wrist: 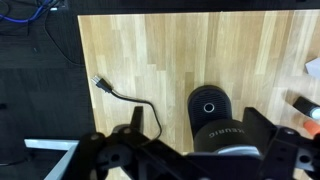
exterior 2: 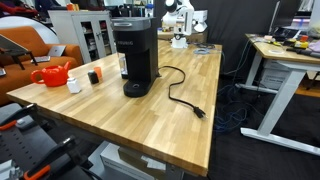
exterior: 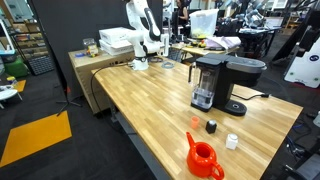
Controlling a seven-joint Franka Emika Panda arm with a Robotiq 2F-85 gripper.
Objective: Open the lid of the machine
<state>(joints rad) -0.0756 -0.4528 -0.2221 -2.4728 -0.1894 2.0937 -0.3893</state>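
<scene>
The machine (exterior: pixel 225 82) is a black coffee maker that stands upright on the wooden table and shows in both exterior views (exterior 2: pixel 134 58). Its lid (exterior: pixel 241 64) is the flat dark top panel and lies closed (exterior 2: pixel 132 23). In the wrist view I look down on the machine's round drip base (wrist: pixel 208 103) and on the lid (wrist: pixel 228 152) at the bottom edge. My gripper (wrist: pixel 196 118) is open, its two fingers spread wide to either side of the machine's head and above it, touching nothing. The white arm (exterior: pixel 143 22) stands at the table's far end (exterior 2: pixel 181 22).
An orange-red teapot (exterior: pixel 203 158) (exterior 2: pixel 50 75), a small white cap (exterior: pixel 232 141) (exterior 2: pixel 74 85) and a small black object (exterior: pixel 211 126) sit beside the machine. Its black power cord (exterior 2: pixel 180 97) (wrist: pixel 122 93) trails across the table. A white boxy device (exterior: pixel 118 42) stands at the far end.
</scene>
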